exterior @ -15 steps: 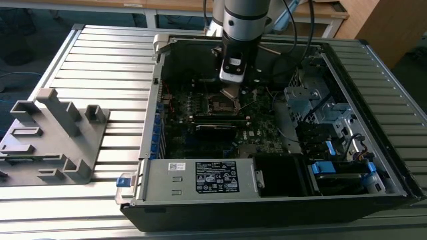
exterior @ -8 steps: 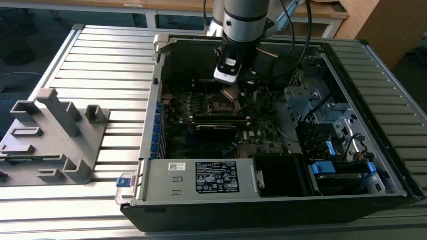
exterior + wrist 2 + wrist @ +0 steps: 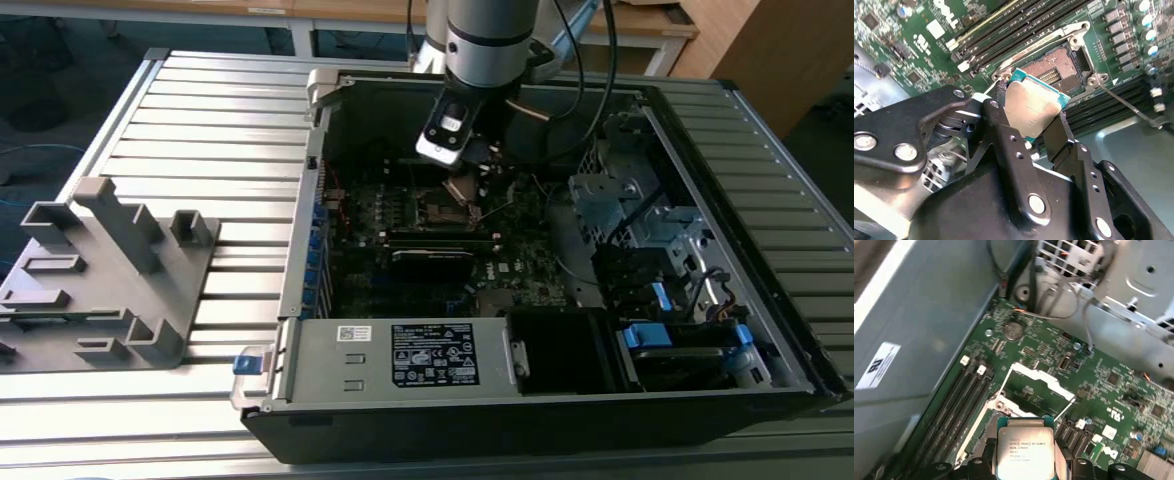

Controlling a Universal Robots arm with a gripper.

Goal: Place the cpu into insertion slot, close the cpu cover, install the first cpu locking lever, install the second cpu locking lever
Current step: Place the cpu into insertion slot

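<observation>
The gripper (image 3: 1030, 112) clamps the cpu (image 3: 1036, 97) by its edges, tilted just above the insertion slot (image 3: 1061, 67) and not yet seated. The slot lies bare and the cpu cover (image 3: 1040, 378) stands raised, so seating, closing and both levers all seem left to do.

Slatted metal table (image 3: 200, 110), open computer case (image 3: 304, 250) lying on it, labelled grey power-supply box (image 3: 350, 362) at its near end, grey plastic fixture (image 3: 107, 280) on the exterior view's left, long memory slots (image 3: 954, 400) and coin battery (image 3: 1013, 331) on green motherboard (image 3: 1094, 375)
</observation>
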